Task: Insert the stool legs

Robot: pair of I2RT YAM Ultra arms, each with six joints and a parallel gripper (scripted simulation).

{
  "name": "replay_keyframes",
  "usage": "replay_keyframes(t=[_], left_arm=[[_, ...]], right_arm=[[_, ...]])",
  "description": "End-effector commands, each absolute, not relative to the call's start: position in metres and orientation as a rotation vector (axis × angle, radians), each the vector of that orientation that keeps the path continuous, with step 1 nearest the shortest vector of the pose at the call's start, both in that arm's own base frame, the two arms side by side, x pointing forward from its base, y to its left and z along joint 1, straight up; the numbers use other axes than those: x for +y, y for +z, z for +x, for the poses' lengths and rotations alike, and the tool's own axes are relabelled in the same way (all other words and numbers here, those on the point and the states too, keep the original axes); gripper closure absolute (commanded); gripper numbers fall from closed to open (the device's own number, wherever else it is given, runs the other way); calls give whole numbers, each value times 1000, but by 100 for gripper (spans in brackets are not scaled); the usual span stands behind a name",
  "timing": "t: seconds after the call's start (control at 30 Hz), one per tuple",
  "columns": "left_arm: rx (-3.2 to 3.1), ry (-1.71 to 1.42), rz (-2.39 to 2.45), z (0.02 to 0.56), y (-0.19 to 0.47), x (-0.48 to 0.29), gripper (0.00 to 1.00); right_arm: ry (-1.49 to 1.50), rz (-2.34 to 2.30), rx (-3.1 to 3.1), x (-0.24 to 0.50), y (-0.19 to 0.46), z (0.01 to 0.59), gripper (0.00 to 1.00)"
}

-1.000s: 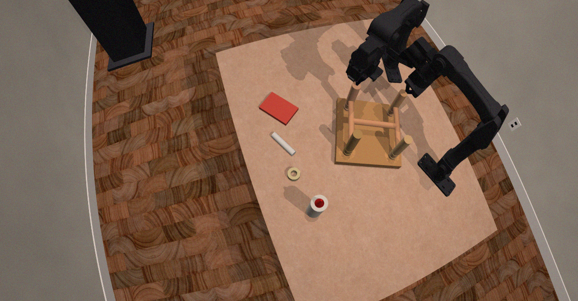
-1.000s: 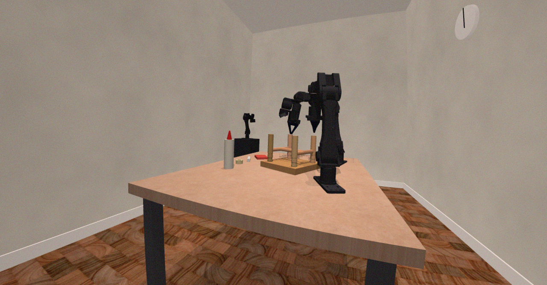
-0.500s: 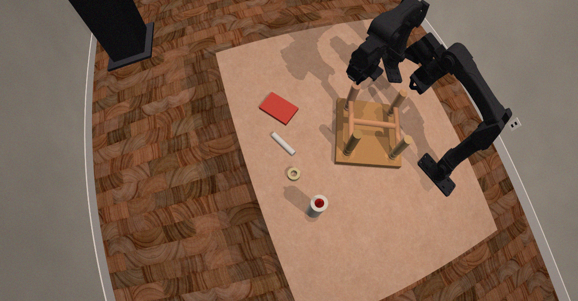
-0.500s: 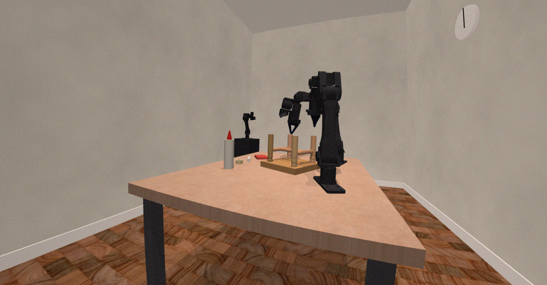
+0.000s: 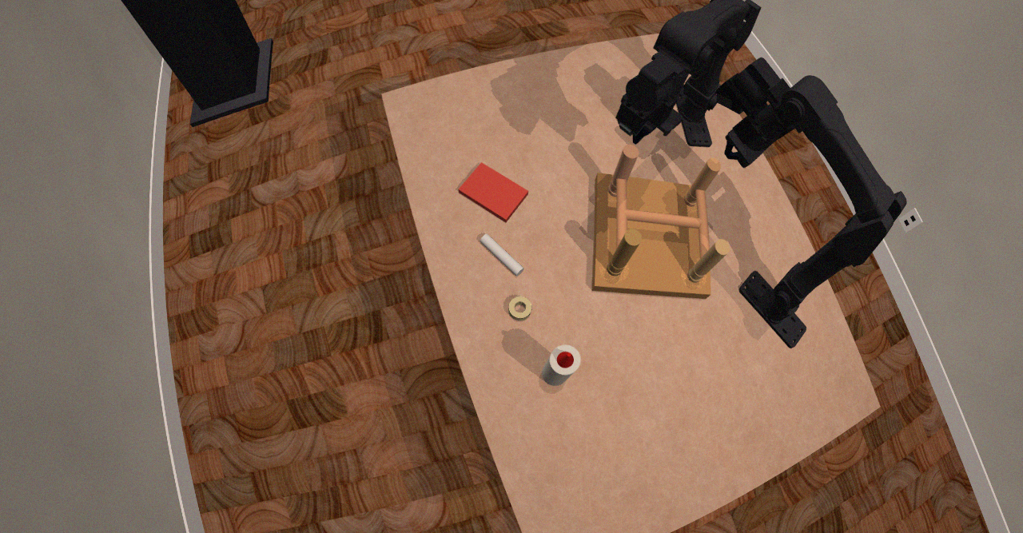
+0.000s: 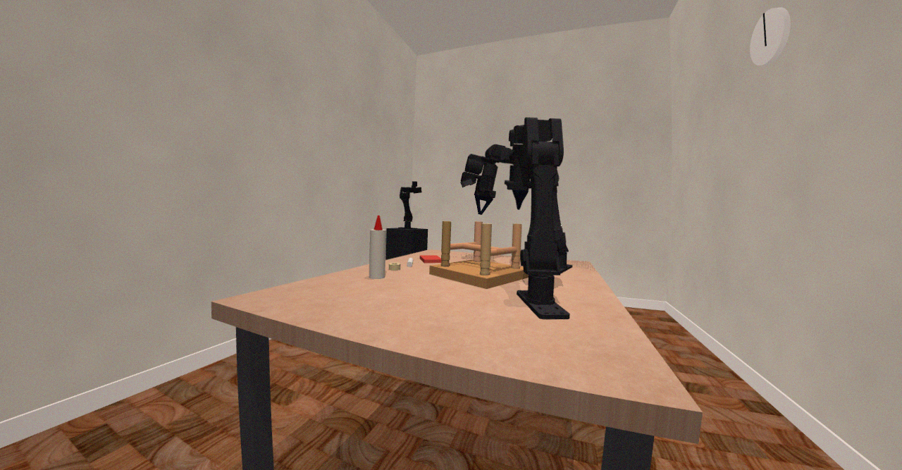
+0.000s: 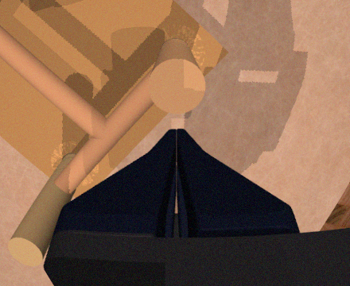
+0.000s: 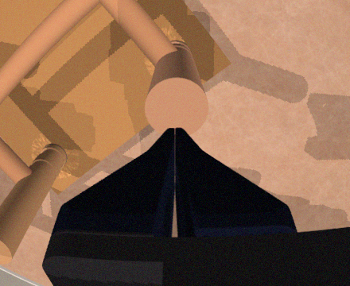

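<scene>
The stool (image 5: 650, 236) lies upside down on the table, seat down, with four legs pointing up and H-shaped crossbars. The two far legs are pink (image 5: 620, 170) (image 5: 703, 179); the two near legs are olive (image 5: 623, 251) (image 5: 709, 258). My right gripper (image 5: 633, 136) is shut and empty, hovering just above the far left pink leg (image 8: 176, 103), not touching it. My left gripper (image 5: 736, 154) is shut and empty, hovering above the far right pink leg (image 7: 177, 85). In the exterior view both shut tips, right (image 6: 484, 205) and left (image 6: 520, 201), hang clearly above the leg tops.
A red flat block (image 5: 492, 190), a white cylinder (image 5: 500, 253), a tape ring (image 5: 519, 307) and a grey bottle with a red tip (image 5: 564, 363) lie left of the stool. The left arm's base (image 5: 772, 308) stands right of the stool. A black tower (image 5: 197, 36) stands on the floor.
</scene>
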State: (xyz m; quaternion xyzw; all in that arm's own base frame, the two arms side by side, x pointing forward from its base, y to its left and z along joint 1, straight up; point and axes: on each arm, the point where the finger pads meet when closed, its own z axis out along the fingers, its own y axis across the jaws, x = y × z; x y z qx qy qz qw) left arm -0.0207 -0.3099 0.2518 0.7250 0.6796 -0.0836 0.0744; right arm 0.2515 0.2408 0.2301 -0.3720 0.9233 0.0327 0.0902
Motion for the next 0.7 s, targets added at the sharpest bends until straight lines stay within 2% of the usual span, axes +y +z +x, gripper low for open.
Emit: replay_keyframes(t=[0.0, 0.1, 0.3, 0.5, 0.67], left_arm=[[2031, -264, 2170, -19, 257, -304, 100], [2031, -264, 2170, -19, 257, -304, 100], [2031, -264, 2170, -19, 257, -304, 100], [2108, -296, 2001, 18, 258, -336, 100], [2208, -330, 1813, 70, 256, -353, 100]], right_arm=[[130, -1086, 2687, 250, 257, 257, 100], [168, -1068, 2618, 237, 283, 242, 100], [149, -1082, 2653, 239, 271, 243, 100], [84, -912, 2586, 209, 292, 281, 100], [-16, -751, 2564, 176, 300, 322, 100]])
